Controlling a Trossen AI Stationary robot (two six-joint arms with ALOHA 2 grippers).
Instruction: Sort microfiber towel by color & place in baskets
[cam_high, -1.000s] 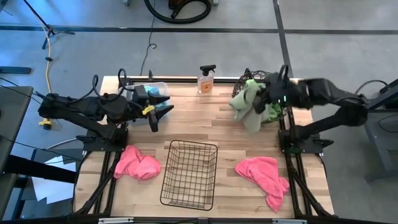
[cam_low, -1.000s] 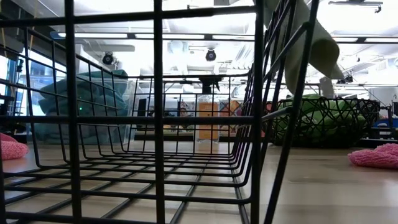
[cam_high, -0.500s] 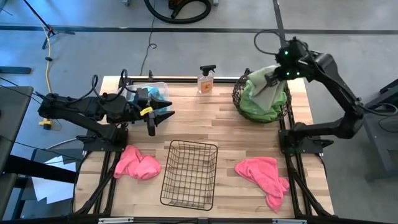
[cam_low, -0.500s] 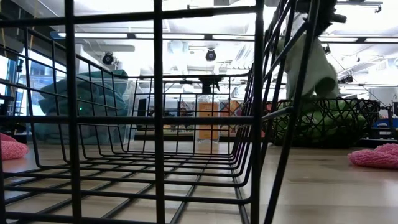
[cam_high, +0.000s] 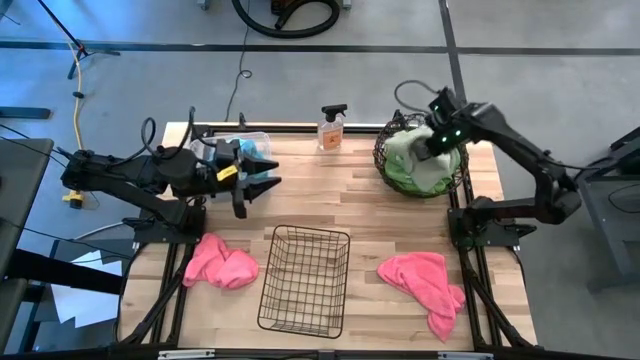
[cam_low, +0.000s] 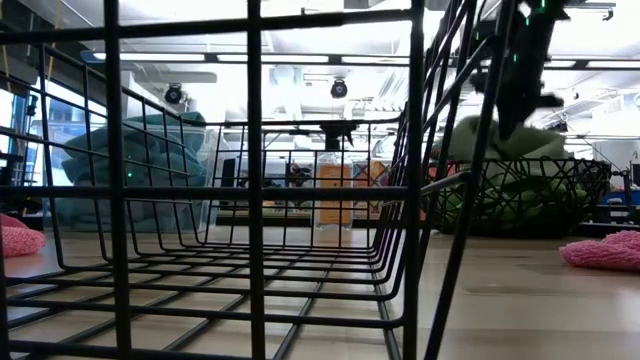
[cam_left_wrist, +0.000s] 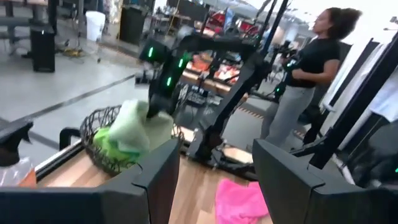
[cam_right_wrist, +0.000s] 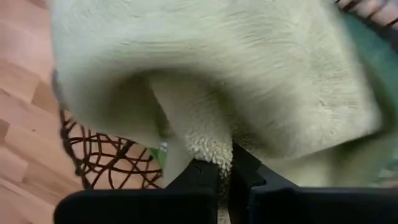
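My right gripper hangs over the round dark wire basket at the far right, shut on a pale green towel that lies bunched on the green towels inside. My left gripper waits open and level beside the clear bin, which holds teal towels. One pink towel lies crumpled at the near left, another at the near right. The black wire-grid basket stands between them. My right gripper pinches a raised fold of the pale green towel between its two shut fingers. The fingers come from above, slanting steeply down. The rest of the towel spreads slack below them over the heap in the round basket.
An orange spray bottle stands at the far edge between the bin and the round basket. In the left wrist view a person stands beyond the table's right side. Bare wood lies in the table's middle.
My right gripper has swung the pale green towel down over the round basket. The towel, which hung long below the fingers, now sits bunched on the basket's heap. My left gripper has turned a little in place.
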